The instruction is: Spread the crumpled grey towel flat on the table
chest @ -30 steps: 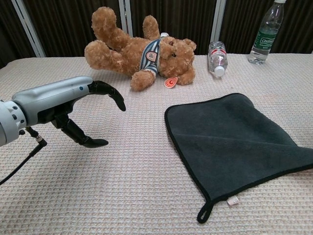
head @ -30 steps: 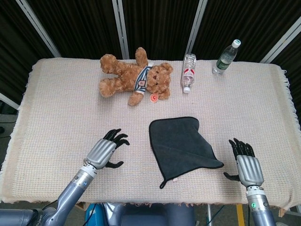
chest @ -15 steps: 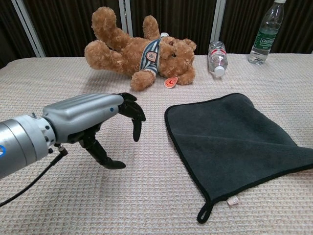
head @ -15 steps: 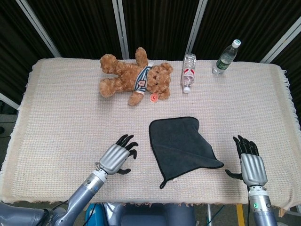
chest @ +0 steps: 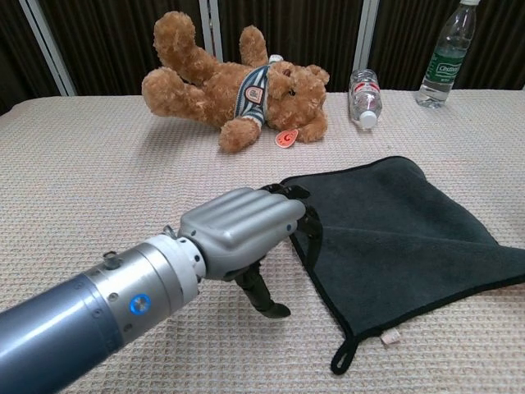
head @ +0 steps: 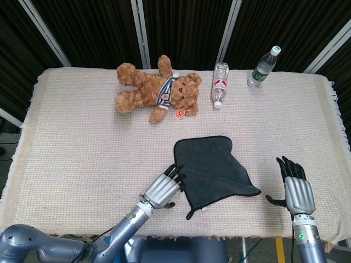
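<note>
The dark grey towel (head: 211,164) (chest: 394,238) lies mostly flat near the table's front, right of centre. A diagonal fold runs across its right part, and a hanging loop sticks out at its near corner. My left hand (head: 162,190) (chest: 238,230) is at the towel's left edge. Its curled fingers (chest: 294,203) reach onto the black hem, and its thumb stays apart on the tablecloth, so nothing is pinched. My right hand (head: 298,192) hovers to the right of the towel with fingers spread and holds nothing. The chest view does not show it.
A brown teddy bear (head: 159,90) (chest: 238,82) lies at the back centre. Beside it a clear bottle (head: 219,85) (chest: 363,97) lies on its side. A green-labelled bottle (head: 263,67) (chest: 445,53) stands at the back right. A cream woven cloth (head: 77,142) covers the table.
My left hand has swept right across the cloth until its fingers reached the towel's left edge. My right hand has barely moved. The towel has not moved.
</note>
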Controlling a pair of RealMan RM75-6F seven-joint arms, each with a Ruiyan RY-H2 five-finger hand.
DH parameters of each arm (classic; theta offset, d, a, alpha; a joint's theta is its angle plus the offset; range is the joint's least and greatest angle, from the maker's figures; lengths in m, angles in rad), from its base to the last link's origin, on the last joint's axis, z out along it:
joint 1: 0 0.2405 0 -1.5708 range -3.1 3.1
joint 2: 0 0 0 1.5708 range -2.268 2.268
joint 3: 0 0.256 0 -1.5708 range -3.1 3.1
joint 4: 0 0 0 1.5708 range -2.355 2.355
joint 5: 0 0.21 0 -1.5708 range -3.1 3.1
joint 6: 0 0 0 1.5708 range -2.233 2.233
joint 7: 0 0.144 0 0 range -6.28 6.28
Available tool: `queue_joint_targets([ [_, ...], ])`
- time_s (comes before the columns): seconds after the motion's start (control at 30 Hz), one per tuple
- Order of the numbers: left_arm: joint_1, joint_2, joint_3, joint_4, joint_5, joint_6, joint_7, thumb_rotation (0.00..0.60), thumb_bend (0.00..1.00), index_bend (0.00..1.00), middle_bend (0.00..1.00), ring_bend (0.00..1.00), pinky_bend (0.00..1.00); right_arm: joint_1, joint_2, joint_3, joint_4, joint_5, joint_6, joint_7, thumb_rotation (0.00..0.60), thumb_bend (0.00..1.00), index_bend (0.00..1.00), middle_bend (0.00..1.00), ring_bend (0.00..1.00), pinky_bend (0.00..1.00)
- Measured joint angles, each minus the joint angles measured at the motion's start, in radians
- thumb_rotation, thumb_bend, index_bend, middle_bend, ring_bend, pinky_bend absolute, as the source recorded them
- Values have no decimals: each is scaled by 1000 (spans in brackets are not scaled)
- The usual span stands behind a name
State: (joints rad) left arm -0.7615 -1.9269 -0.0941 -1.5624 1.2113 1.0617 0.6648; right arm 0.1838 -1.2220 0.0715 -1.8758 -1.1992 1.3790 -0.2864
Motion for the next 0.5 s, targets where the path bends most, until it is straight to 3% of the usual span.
queue_joint_targets([
  [0.37,-47,-138,-41,137,-33,-44,28,600,158,456,231,7,8,4,17,32,10,41,-22,46,600,125,0,0,0,0],
  [0.5,-63,-172,-54,173,-34,-54,33,600,199,480,240,7,8,3,26,42,12,50,-29,71,600,124,0,0,0,0],
])
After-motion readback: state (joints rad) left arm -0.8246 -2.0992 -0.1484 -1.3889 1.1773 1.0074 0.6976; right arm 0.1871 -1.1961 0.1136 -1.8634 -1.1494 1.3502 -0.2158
